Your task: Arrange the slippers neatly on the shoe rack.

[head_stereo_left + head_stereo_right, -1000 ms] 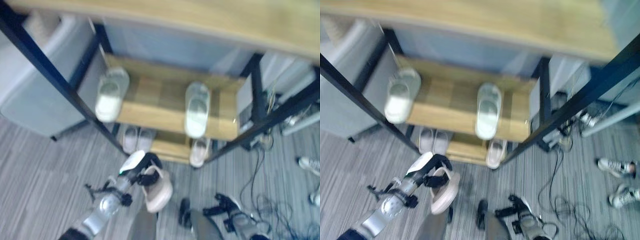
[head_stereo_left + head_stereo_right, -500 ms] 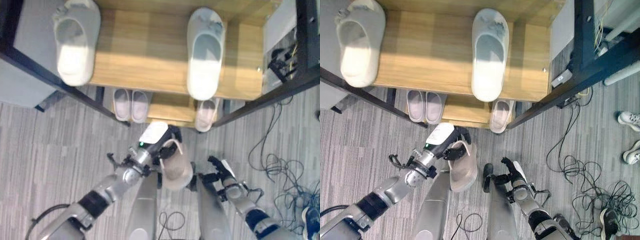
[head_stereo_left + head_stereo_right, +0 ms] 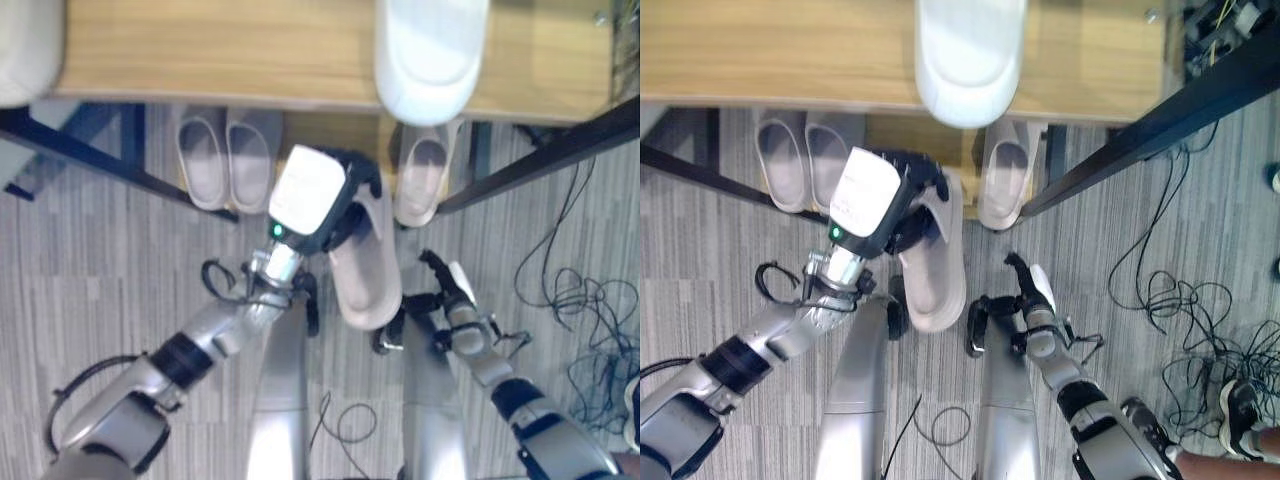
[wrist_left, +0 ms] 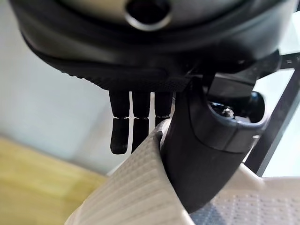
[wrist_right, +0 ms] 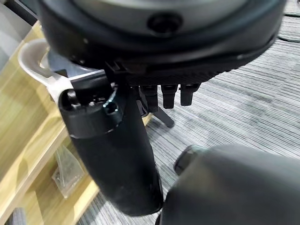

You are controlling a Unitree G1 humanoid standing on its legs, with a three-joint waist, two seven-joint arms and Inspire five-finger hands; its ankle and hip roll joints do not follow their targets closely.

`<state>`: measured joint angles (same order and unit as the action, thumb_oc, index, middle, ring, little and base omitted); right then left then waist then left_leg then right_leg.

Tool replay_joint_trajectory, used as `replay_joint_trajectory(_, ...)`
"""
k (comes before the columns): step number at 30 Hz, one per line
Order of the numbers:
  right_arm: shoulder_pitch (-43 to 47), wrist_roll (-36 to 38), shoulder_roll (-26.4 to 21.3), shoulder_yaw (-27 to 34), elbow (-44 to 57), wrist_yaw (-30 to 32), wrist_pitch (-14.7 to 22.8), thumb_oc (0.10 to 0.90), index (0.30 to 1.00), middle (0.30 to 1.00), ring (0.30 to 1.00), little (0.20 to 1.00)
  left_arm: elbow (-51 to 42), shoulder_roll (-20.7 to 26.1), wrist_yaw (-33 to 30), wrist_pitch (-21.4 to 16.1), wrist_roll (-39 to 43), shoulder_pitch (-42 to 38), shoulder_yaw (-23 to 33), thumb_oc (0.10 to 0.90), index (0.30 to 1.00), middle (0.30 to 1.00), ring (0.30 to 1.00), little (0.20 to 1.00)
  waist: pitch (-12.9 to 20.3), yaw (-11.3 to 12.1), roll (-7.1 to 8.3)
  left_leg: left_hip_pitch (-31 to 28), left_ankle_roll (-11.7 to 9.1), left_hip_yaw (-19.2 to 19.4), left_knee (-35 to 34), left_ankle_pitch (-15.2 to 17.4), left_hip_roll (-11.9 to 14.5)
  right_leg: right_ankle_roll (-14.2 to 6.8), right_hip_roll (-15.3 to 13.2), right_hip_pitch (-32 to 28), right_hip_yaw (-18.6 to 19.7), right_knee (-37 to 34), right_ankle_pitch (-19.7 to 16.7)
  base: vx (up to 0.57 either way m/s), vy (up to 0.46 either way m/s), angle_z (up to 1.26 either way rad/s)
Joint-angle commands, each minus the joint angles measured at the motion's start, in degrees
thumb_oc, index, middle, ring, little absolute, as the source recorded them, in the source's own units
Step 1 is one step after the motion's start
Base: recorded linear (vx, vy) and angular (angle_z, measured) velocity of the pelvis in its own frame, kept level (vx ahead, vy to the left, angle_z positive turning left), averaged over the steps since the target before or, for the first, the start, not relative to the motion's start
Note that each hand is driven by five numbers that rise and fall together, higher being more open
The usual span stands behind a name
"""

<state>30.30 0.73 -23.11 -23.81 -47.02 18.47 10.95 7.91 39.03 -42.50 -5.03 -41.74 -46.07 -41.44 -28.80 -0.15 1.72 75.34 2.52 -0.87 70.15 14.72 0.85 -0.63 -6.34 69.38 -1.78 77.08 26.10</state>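
The left hand (image 3: 330,200) has its fingers (image 4: 119,136) and thumb pinched on a beige slipper (image 3: 365,270), holding it above the grey floor (image 3: 90,270) just in front of the shoe rack (image 3: 200,50). On the rack's bottom shelf, a pair of slippers (image 3: 228,152) sits to the left and a single slipper (image 3: 423,180) to the right. A white slipper (image 3: 430,55) overhangs the upper shelf. The right hand (image 3: 440,290) hangs low and empty with fingers relaxed, beside loose cables (image 3: 580,300).
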Motion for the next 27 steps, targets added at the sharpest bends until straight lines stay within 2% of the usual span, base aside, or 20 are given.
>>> replay_joint_trajectory(1,-11.6,1.2,1.5,-2.8,-1.5,1.8,0.3,0.8,0.9,0.9,0.9,0.9,-2.8,-2.0,-7.9,0.3,-2.3,-3.4,1.8,0.4,0.3,0.3,0.3,0.3,8.4,-0.7,-2.2,-1.0,0.8,-4.5,3.8,10.4,0.6,-2.1,-0.7,2.1,1.7,-3.3,1.3,0.03,0.027,-0.04)
replay_joint_trajectory(7,-9.6,-2.8,0.2,-8.4,-2.3,-2.6,-1.0,0.8,0.9,0.9,0.9,0.9,-0.6,1.9,-9.0,2.6,-1.2,-14.6,-0.5,0.4,0.3,0.3,0.3,0.3,7.3,-1.1,-2.48,6.8,1.1,-5.1,14.5,13.6,0.2,-1.4,-0.6,10.4,2.7,8.0,4.4,0.03,0.007,-0.03)
replay_joint_trajectory(11,-11.0,-3.8,-0.4,-11.0,-5.1,-7.8,-1.5,0.8,0.9,0.9,0.9,0.9,-0.5,5.7,-8.4,3.0,-1.0,-19.5,-1.6,0.4,0.3,0.3,0.3,0.3,5.1,-1.5,-2.47,11.3,0.9,-4.9,23.8,16.5,0.4,-2.0,-0.8,14.9,3.0,17.1,6.6,0.03,0.0,0.0)
replay_joint_trajectory(12,-10.9,-3.7,-0.4,-10.9,-5.1,-7.9,-1.5,0.8,0.9,0.9,0.9,0.9,-0.5,5.7,-8.3,3.1,-1.0,-19.6,-1.7,0.4,0.3,0.3,0.3,0.3,5.1,-1.5,-2.38,11.6,0.9,-4.9,24.2,16.8,0.5,-2.0,-0.7,15.2,3.1,17.5,6.8,0.06,-0.002,-0.02)
replay_joint_trajectory(15,-13.3,-2.3,0.4,-13.5,-7.3,-14.7,-2.2,0.8,0.9,0.9,0.9,0.9,0.6,7.5,-6.3,2.3,0.2,-23.3,-3.1,0.4,0.3,0.3,0.3,0.3,3.2,-1.9,-2.31,14.6,1.2,-4.2,31.4,19.3,0.8,-2.1,-0.5,18.4,3.2,24.2,8.8,0.06,0.003,-0.07)
replay_joint_trajectory(16,-15.9,-2.0,1.0,-15.2,-7.5,-18.3,-2.4,0.8,0.9,0.9,0.9,0.9,1.3,7.8,-5.4,2.3,0.8,-25.0,-4.0,0.4,0.3,0.3,0.3,0.3,1.1,-2.3,-1.94,14.6,1.5,-3.8,35.0,21.1,0.8,-2.1,0.2,19.2,3.9,28.0,9.5,0.04,0.024,-0.11)
replay_joint_trajectory(18,-17.4,-1.3,2.2,-16.4,-8.0,-20.3,-2.7,0.8,0.9,0.9,0.9,0.9,1.8,8.3,-3.9,2.6,0.8,-27.3,-5.4,0.4,0.3,0.3,0.3,0.3,-0.8,-2.8,-1.8,14.6,1.6,-3.7,37.7,22.3,0.8,-1.9,0.8,19.5,4.9,31.2,10.2,0.02,0.022,-0.15)
replay_joint_trajectory(20,-17.8,0.1,3.0,-16.5,-8.4,-21.3,-2.8,0.8,0.9,0.9,0.9,0.9,1.9,8.6,-2.9,2.7,0.2,-29.0,-7.1,0.4,0.3,0.3,0.3,0.3,-1.0,-2.8,-1.58,14.6,1.7,-3.6,39.0,23.2,0.7,-1.9,1.3,20.2,5.9,33.1,10.6,0.03,0.008,-0.14)
replay_joint_trajectory(21,-19.3,2.0,3.7,-16.7,-7.4,-23.2,-2.6,0.8,0.9,0.9,0.9,0.9,1.9,10.0,-0.1,3.0,-0.7,-32.6,-10.3,0.4,0.3,0.3,0.3,0.3,-1.0,-3.1,-1.09,14.6,1.7,-3.5,41.1,24.5,0.5,-1.7,1.5,20.6,7.3,35.6,11.2,0.02,-0.005,-0.11)
replay_joint_trajectory(27,-23.0,3.4,4.0,-15.9,-7.5,-21.0,-1.5,0.8,0.9,0.9,0.9,0.9,4.4,11.6,3.2,3.0,0.7,-38.1,-14.6,0.4,0.3,0.3,0.3,0.3,-1.0,-4.4,-0.6,14.6,1.4,-3.2,44.3,26.3,0.5,-0.5,2.2,20.6,9.5,39.8,12.7,0.0,0.001,-0.01)
